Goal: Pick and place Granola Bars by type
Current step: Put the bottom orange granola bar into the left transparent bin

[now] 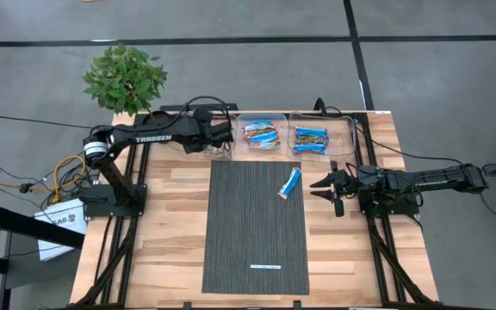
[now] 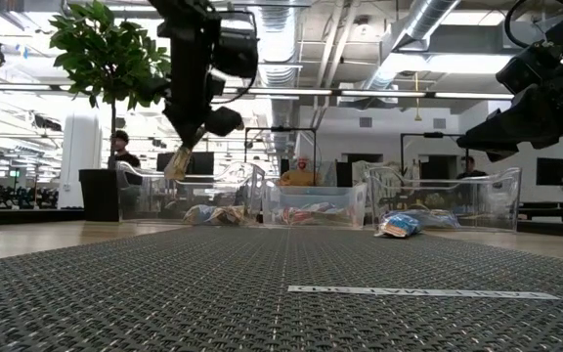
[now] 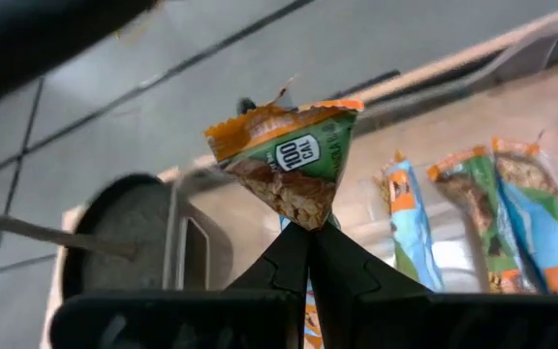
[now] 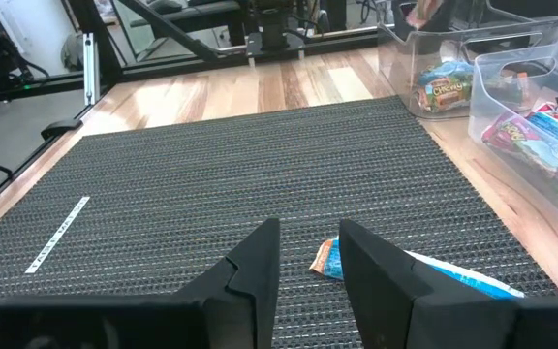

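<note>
Your table (image 1: 170,215) carries a dark mat (image 1: 257,228) and three clear bins along the far edge: left bin (image 1: 205,145), middle bin (image 1: 261,135), right bin (image 1: 321,136). The left tool (image 1: 224,136) hangs over the left bin, clamped shut on one end of a tan-orange bar (image 3: 289,160). Keep it centred above that bin, lower it inside the walls, then release so the bar drops flat. The right tool (image 1: 325,188) waits partly open and empty just right of the mat, facing the one blue bar (image 1: 290,182) lying on the mat's far right part.
</note>
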{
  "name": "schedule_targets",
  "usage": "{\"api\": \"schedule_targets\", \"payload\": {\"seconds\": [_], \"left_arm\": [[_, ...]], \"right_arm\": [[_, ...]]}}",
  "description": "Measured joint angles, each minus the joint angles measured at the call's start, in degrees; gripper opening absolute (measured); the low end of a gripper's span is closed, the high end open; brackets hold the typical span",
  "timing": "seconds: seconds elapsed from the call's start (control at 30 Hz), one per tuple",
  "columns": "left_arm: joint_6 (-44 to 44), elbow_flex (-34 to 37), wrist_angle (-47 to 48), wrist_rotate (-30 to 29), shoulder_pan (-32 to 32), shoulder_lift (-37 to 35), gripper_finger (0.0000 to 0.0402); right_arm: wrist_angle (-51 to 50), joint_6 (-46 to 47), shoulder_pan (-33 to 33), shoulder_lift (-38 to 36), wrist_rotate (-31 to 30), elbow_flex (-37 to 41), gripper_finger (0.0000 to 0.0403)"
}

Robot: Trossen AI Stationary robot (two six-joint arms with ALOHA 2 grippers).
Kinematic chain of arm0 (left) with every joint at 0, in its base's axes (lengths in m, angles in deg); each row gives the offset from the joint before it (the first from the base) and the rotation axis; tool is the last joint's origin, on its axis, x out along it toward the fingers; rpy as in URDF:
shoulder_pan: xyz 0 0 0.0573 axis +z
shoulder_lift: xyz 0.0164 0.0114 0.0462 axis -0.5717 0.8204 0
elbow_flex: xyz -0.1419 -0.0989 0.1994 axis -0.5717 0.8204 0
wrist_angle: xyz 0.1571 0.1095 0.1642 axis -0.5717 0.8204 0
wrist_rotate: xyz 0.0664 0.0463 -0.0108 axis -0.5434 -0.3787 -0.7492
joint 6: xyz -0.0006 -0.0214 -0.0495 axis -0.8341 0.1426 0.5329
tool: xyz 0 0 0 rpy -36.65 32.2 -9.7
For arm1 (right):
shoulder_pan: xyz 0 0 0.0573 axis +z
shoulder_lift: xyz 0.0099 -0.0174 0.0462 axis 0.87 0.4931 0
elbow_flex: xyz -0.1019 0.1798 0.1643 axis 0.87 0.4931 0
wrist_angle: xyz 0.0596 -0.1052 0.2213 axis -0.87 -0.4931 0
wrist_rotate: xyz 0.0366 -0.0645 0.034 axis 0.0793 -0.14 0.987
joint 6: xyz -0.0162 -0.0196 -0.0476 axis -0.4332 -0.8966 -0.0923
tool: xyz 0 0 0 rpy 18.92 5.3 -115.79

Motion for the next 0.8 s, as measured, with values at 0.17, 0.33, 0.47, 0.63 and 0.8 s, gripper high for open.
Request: {"api": "schedule_targets", "payload": {"seconds": [0.17, 0.33, 0.47, 0.63, 0.8], "left_arm": [[-2.1, 4.6, -6.9, 2.5, 1.3, 0.0, 0.0002], [-2.4, 9.0, -12.9, 5.3, 2.3, 0.0, 0.0002], [-3.7, 12.2, -17.6, 8.1, 3.3, 0.0, 0.0002], [-4.6, 15.3, -22.4, 10.9, 4.2, 0.0, 0.0002], [-5.9, 16.4, -24.5, 12.0, 4.7, 0.0, 0.0002]], "right_arm": [[0.0, 0.0, 0.0, 0.0, 0.0, 0.0, 0.0102], [0.0, 0.0, 0.0, 0.0, 0.0, 0.0, 0.0102], [0.0, 0.0, 0.0, 0.0, 0.0, 0.0, 0.0102], [0.0, 0.0, 0.0, 0.0, 0.0, 0.0, 0.0102], [0.0, 0.0, 0.0, 0.0, 0.0, 0.0, 0.0102]]}}
